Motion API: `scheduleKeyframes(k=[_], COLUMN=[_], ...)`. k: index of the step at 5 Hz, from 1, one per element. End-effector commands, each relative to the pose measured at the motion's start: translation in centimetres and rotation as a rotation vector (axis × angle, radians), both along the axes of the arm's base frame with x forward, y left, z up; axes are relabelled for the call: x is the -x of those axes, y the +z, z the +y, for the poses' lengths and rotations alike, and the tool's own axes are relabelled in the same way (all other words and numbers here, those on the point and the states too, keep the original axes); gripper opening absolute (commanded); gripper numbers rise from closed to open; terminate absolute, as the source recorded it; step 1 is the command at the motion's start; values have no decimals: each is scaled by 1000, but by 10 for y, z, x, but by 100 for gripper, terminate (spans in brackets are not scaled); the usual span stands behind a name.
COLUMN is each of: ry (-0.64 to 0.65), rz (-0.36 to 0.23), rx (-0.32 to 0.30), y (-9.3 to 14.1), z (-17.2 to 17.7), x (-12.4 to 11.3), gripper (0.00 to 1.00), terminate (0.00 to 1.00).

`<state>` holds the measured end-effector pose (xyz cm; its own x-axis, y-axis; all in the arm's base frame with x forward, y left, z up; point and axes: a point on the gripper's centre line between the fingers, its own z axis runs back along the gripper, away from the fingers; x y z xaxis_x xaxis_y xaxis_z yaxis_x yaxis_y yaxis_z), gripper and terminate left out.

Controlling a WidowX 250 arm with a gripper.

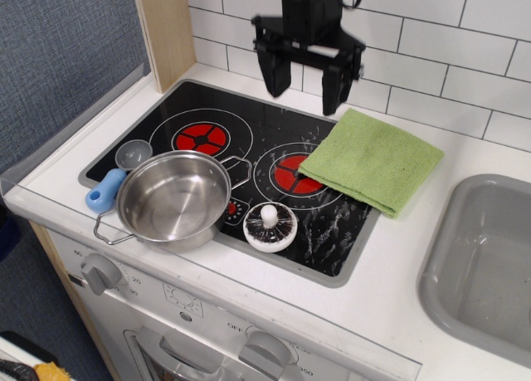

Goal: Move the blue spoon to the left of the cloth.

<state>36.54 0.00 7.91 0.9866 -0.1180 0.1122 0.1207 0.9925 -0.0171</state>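
Note:
The blue spoon (114, 178) lies at the front left corner of the black hob, its light-blue handle pointing to the front and its grey bowl towards the back. It sits right beside the steel pot (173, 198). The light-green cloth (372, 160) lies folded on the right side of the hob, covering part of the right burner. My black gripper (304, 90) hangs open and empty in the air above the back of the hob, left of the cloth's far corner and far from the spoon.
A white round lid with a knob (270, 226) sits on the hob's front edge. The hob (249, 132) has two red burners. A grey sink (485, 265) is at the right. A tiled wall runs behind, and a wooden post (166, 28) stands at the back left.

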Motion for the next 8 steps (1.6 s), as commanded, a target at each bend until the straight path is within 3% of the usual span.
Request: scheduleKeyframes(k=[1, 3, 4, 5, 6, 8], ry=[36, 101, 196, 227, 228, 212], rz=[-59, -55, -35, 9, 63, 108], rx=[11, -75, -108, -130, -143, -182], y=[21, 16, 9, -3, -18, -34], z=[40, 131, 167, 181, 178, 165], x=[22, 99, 137, 151, 149, 137], gripper=[100, 100, 100, 100, 100, 100], terminate=[0, 0, 0, 0, 0, 0])
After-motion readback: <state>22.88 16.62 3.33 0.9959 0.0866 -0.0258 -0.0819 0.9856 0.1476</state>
